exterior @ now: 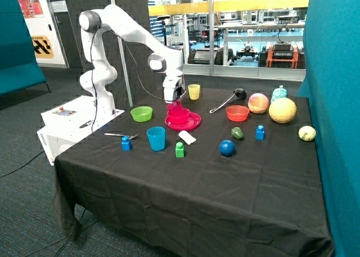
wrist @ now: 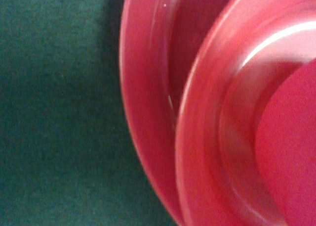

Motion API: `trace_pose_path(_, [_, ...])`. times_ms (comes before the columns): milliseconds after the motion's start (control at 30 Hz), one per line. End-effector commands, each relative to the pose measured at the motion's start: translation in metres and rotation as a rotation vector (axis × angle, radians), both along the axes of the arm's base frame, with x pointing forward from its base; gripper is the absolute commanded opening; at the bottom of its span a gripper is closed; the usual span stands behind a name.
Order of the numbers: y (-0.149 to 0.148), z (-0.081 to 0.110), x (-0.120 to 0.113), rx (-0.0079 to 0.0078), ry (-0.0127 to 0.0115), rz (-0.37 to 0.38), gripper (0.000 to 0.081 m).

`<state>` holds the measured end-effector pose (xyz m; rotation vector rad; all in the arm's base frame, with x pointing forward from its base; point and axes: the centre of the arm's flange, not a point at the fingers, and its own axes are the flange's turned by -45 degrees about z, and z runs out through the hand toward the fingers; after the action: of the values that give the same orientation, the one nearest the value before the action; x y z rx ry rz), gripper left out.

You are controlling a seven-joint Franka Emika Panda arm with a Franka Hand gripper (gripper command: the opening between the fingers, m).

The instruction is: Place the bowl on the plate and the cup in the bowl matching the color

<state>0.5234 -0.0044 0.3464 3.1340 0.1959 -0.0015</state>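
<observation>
The magenta-pink bowl [exterior: 180,116] sits on the matching pink plate [exterior: 193,124] near the middle of the black table. My gripper [exterior: 173,101] hangs right over the bowl's back edge, shut on the pink cup [exterior: 174,106], whose lower end is at or just inside the bowl. The wrist view looks straight down at close range. It shows the plate's rim [wrist: 143,117], the bowl [wrist: 207,137] inside it, and a blurred pink shape that seems to be the cup [wrist: 289,152]. The fingers do not show in that view.
Around the plate stand a yellow cup [exterior: 194,91], a green bowl [exterior: 142,113], a blue cup [exterior: 156,138], a white object [exterior: 187,136] and a green block [exterior: 179,149]. An orange bowl [exterior: 237,112], a ladle [exterior: 228,100], toy fruit and blue blocks lie further along.
</observation>
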Motion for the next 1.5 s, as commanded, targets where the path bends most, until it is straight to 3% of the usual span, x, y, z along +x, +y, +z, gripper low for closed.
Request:
trace_pose_path(0, [-0.001, -0.002, 0.0, 0.0016, -0.0009, 0.003, 0.0569])
trace_pose_path(200, [0.001, -0.002, 0.001, 0.0016, -0.0009, 0.009, 0.0619])
trace_pose_path(633, [0.005, 0.002, 0.009, 0.0016, -0.0008, 0.021, 0.0651])
trace_pose_path(900, [0.008, 0.011, 0.014, 0.0016, -0.0008, 0.03, 0.0614])
trace_pose_path(1467, [0.01, 0.055, 0.022, 0.0016, -0.0008, 0.058, 0.0506])
